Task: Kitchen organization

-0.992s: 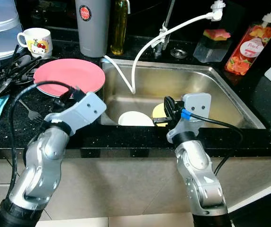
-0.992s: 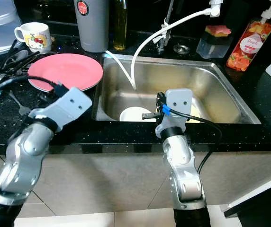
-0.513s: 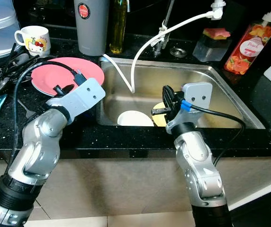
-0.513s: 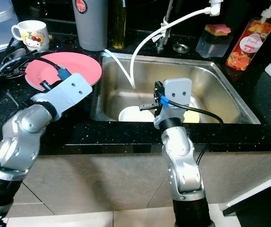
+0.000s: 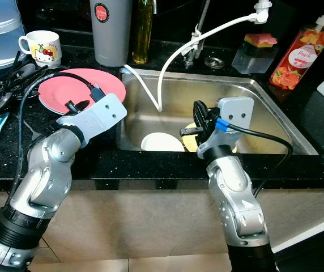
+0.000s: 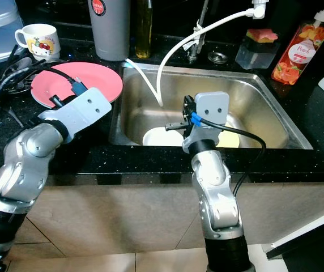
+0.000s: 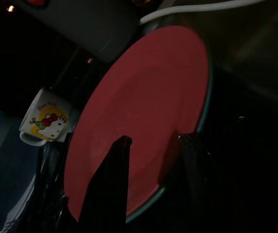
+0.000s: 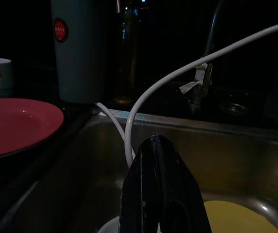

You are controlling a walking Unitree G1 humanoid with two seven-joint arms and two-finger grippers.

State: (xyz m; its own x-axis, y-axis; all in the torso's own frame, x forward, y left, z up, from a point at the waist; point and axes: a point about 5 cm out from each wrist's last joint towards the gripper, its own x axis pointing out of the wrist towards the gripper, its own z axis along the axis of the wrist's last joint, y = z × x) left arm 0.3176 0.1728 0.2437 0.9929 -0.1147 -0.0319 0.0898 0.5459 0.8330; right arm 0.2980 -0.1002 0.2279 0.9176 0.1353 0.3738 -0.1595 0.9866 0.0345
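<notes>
We read the stainless sink (image 5: 275,122) as our landmark. It holds a white bowl (image 5: 161,141) and a yellow plate (image 6: 230,139) on its floor near the front wall, with a white hose (image 5: 167,68) hanging in from the tap. Just left of the sink the pink plate (image 5: 65,90) lies flat on the black tabletop (image 5: 320,130); we judge it stiff, breakable, slick, best pinched at its near rim. Our left claw (image 7: 151,160) stands open over that rim. Our right claw (image 8: 161,194) hangs closed and empty above the sink's bowl. A cartoon mug (image 5: 40,48) sits beyond the plate, further left of the sink.
</notes>
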